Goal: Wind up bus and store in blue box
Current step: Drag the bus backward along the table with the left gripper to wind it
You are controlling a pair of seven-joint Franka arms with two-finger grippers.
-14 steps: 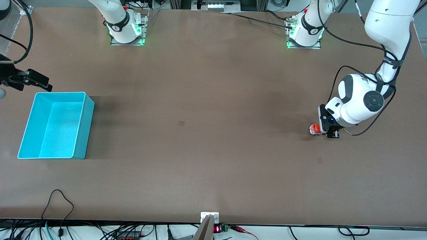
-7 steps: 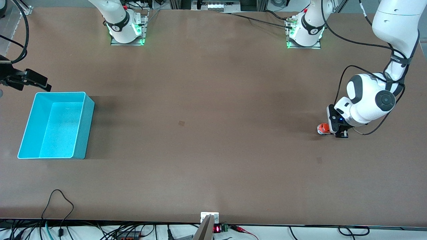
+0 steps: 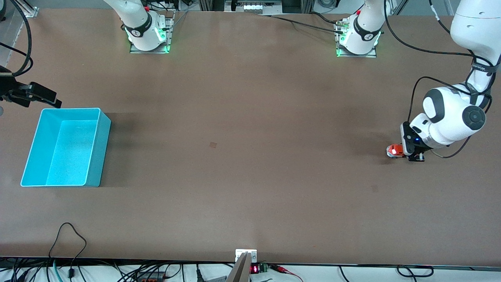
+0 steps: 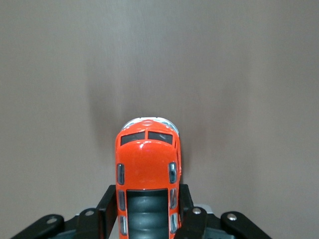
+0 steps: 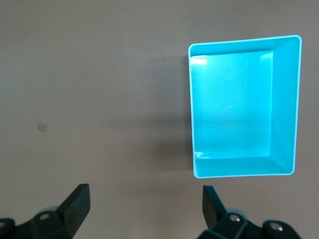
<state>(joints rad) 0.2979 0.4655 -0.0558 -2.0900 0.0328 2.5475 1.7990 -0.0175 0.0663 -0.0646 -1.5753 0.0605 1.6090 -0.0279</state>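
The small orange bus point(image 3: 394, 150) sits low at the table near the left arm's end. My left gripper point(image 3: 407, 153) is shut on the bus. In the left wrist view the bus point(image 4: 147, 169) shows its orange roof and dark ribbed panel between my two black fingers point(image 4: 106, 204). The blue box point(image 3: 64, 147) stands empty at the right arm's end of the table. My right gripper point(image 3: 41, 95) hangs open and empty over the table beside the box's rim. The right wrist view shows the box point(image 5: 244, 107) from above and my spread fingertips point(image 5: 75, 201).
Both arm bases point(image 3: 146, 33) stand along the table's edge farthest from the front camera. Cables point(image 3: 68, 239) lie at the table's front edge. A small dark mark point(image 3: 213, 144) shows on the brown table top.
My left gripper has dragged the bus along the table toward the left arm's end. The right arm has barely moved.
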